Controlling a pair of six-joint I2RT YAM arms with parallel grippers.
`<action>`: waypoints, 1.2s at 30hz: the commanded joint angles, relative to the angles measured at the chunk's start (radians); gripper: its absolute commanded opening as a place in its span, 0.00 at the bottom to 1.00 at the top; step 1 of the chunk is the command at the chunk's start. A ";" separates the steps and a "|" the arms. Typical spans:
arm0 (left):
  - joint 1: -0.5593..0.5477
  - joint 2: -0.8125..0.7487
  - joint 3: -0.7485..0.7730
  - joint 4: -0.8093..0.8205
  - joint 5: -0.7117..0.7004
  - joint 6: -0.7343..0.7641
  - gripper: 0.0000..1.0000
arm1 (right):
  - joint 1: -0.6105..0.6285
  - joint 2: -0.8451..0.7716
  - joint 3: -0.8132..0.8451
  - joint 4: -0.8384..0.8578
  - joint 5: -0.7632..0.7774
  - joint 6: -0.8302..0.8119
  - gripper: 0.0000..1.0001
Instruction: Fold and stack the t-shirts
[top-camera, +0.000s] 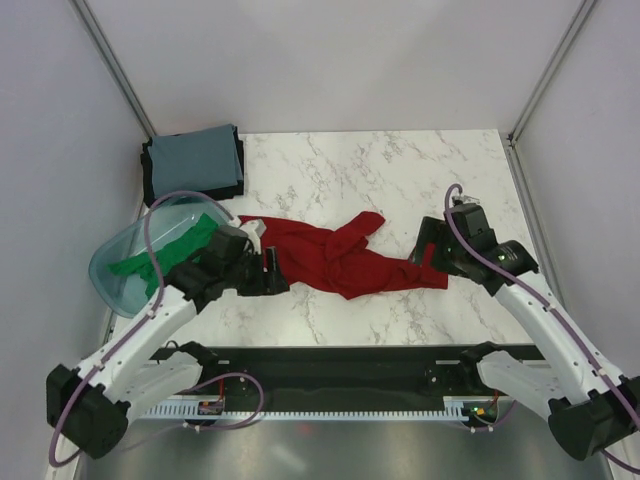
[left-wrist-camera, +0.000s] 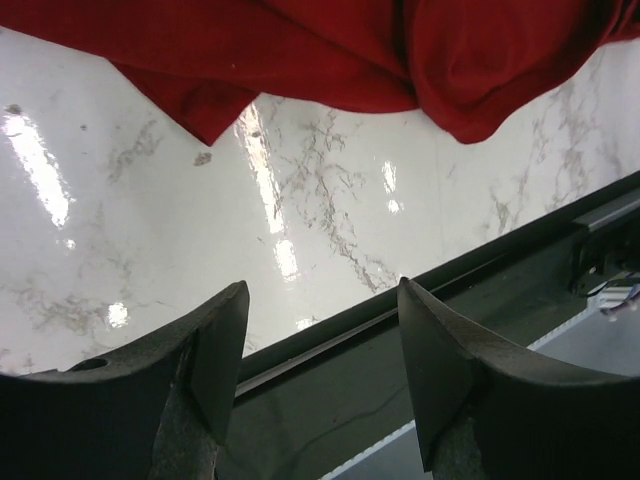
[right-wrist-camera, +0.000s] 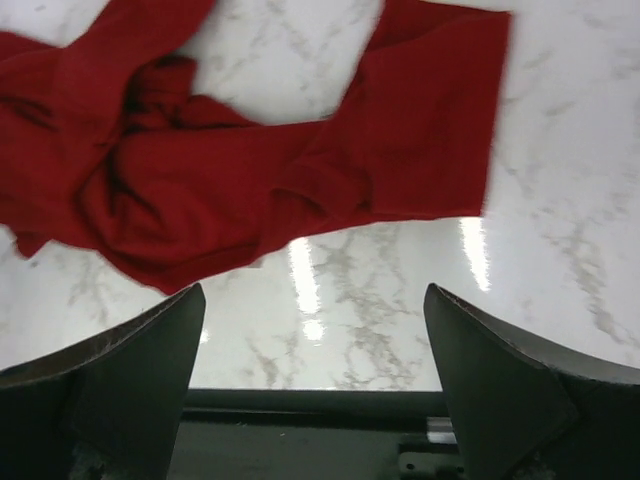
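Note:
A dark red t-shirt (top-camera: 340, 258) lies crumpled and stretched across the middle of the marble table (top-camera: 400, 170). It also shows in the left wrist view (left-wrist-camera: 330, 50) and in the right wrist view (right-wrist-camera: 200, 170). My left gripper (top-camera: 272, 272) is open and empty at the shirt's left end; its fingers (left-wrist-camera: 215, 350) frame bare table. My right gripper (top-camera: 430, 255) is open and empty at the shirt's right end; its fingers (right-wrist-camera: 150, 350) hover just short of the cloth. A bright green shirt (top-camera: 165, 255) lies in the teal basin (top-camera: 110, 265). Folded grey-blue and dark shirts (top-camera: 195, 160) are stacked at the far left.
White walls enclose the table on the left, back and right. A black rail (top-camera: 350, 385) runs along the near edge between the arm bases. The basin sits at the table's left edge, next to my left arm.

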 joint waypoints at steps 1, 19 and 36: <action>-0.095 0.078 -0.008 0.077 -0.078 -0.064 0.69 | 0.029 0.052 -0.036 0.236 -0.275 -0.008 0.98; -0.099 -0.098 -0.056 0.048 -0.145 -0.134 0.68 | -0.033 0.925 0.412 0.428 -0.253 -0.082 0.91; -0.099 -0.238 0.004 -0.100 -0.299 -0.114 0.73 | -0.083 1.117 0.424 0.568 -0.449 -0.042 0.22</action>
